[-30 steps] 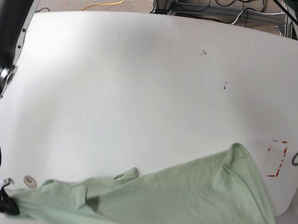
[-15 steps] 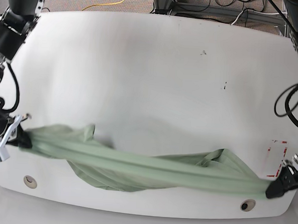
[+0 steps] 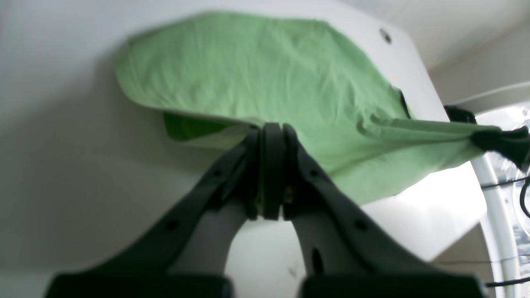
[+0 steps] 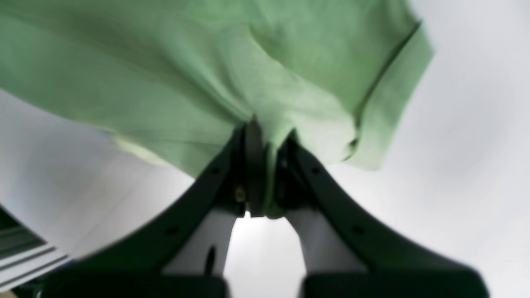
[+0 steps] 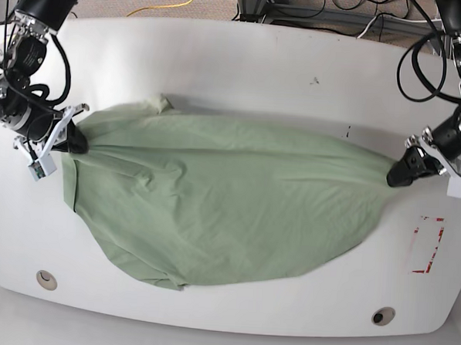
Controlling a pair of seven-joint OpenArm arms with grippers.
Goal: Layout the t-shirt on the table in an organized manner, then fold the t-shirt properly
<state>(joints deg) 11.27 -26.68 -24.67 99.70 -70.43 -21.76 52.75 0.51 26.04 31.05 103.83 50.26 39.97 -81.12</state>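
The t-shirt lies spread across the middle of the table, stretched between the two arms, its upper edge pulled taut into a near-straight line from side to side; the lower part sags in a rounded curve toward the table's near edge, stopping short of the two cable holes near the near corners; a red tape rectangle sits just beyond the cloth by the table's right edge in the base view. The left gripper is clamped on one end of the t-shirt, jaws together on a pinch of fabric; the right gripper is clamped on the opposite end, green cloth bunched between its fingers.
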